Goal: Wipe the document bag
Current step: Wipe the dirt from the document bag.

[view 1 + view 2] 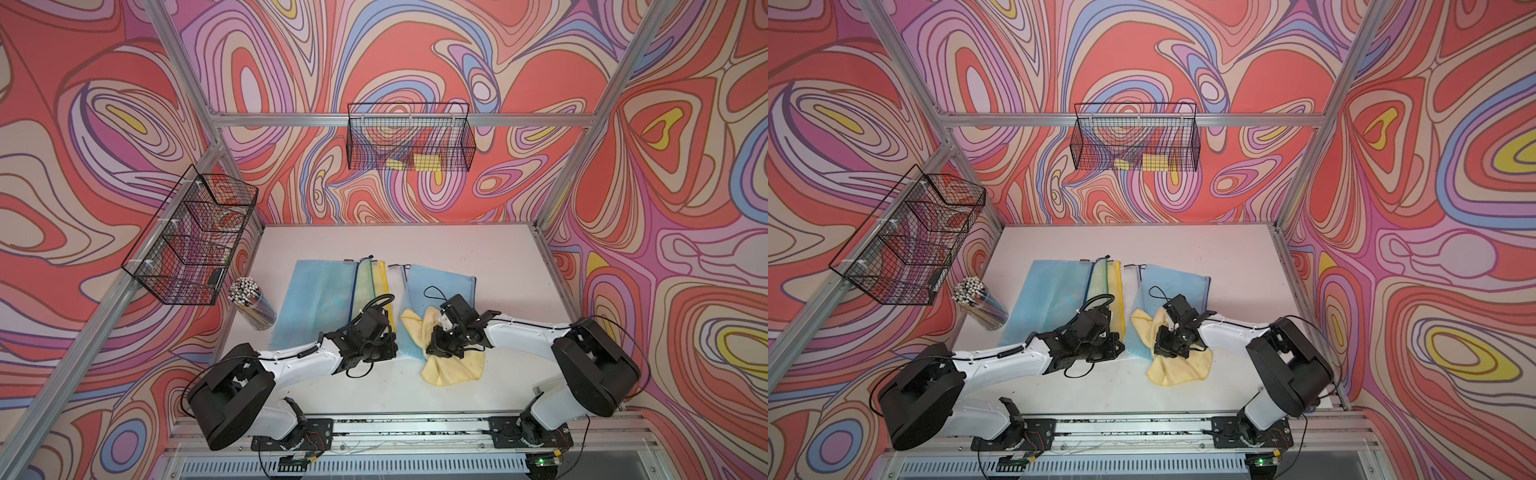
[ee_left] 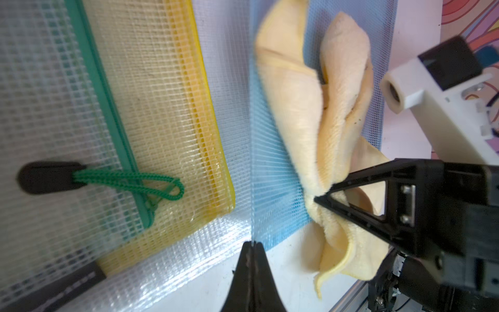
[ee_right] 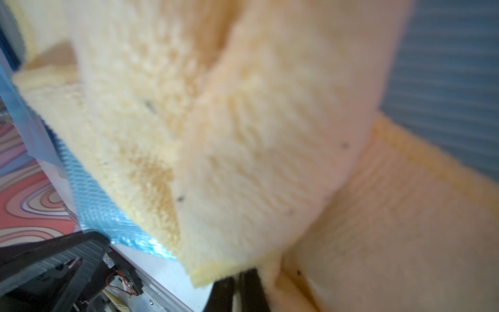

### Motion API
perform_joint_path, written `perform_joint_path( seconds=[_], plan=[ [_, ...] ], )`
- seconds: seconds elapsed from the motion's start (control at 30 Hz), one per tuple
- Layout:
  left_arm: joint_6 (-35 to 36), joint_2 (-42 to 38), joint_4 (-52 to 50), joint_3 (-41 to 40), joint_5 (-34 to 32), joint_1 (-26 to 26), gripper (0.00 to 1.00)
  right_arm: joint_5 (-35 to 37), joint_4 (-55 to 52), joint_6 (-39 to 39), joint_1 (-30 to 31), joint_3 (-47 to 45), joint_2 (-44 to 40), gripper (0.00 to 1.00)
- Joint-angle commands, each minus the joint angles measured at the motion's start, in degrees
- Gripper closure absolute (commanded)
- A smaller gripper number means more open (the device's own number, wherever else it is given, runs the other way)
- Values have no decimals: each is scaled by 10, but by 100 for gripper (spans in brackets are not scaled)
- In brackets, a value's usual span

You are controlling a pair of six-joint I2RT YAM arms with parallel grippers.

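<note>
On the white desk (image 1: 478, 249), toward its right half, I see the blue mesh document bag (image 1: 446, 282) lying flat at the right end of a row of overlapping mesh pouches. A soft yellow microfibre cloth (image 1: 455, 368) is bunched over the bag's near half and spills off its near edge onto the desk.

My right gripper (image 3: 239, 275) sits over that cloth. Its fingers (image 3: 253, 286) are closed tight with a fold of the yellow pile pinched between them, and the left wrist view shows the same pinch from the side.

My left gripper (image 2: 252, 244) is down at the near left edge of the blue bag. Its fingers (image 2: 263, 259) are pressed together on the bag's seam, which runs straight into the gap between them.

Just beside the bag lies a yellow-trimmed mesh pouch with a green zip (image 2: 162, 108), its green cord pull (image 2: 151, 183) looped across it. A clear cup of white-tipped pencils (image 1: 251, 305) stands at the desk's left edge, well apart from both arms.
</note>
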Motion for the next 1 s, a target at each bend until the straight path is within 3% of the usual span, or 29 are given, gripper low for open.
perform_joint_path(
  seconds=[0.0,0.1,0.23,0.37,0.6,0.8,0.97],
  plan=[
    [11,-19,-38,16,-26,2,100,15,-57,-6,-71,-77,-55,100],
    [13,-20,-43,16,-24,1,100,16,-86,-28,-111,-84,-98,100],
    [11,-10,-31,15,-9,2,100,14,-100,-45,-98,1,-59,100],
    [5,5,-21,14,3,2,100,44,-122,-65,-29,152,42,100],
    [-3,4,-13,9,2,2,100,22,-99,-64,60,339,239,100],
    [0,-7,-30,12,-3,2,100,26,-86,-63,39,340,280,100],
    [1,-25,-45,4,-15,2,100,21,-83,-92,-62,255,230,100]
  ],
)
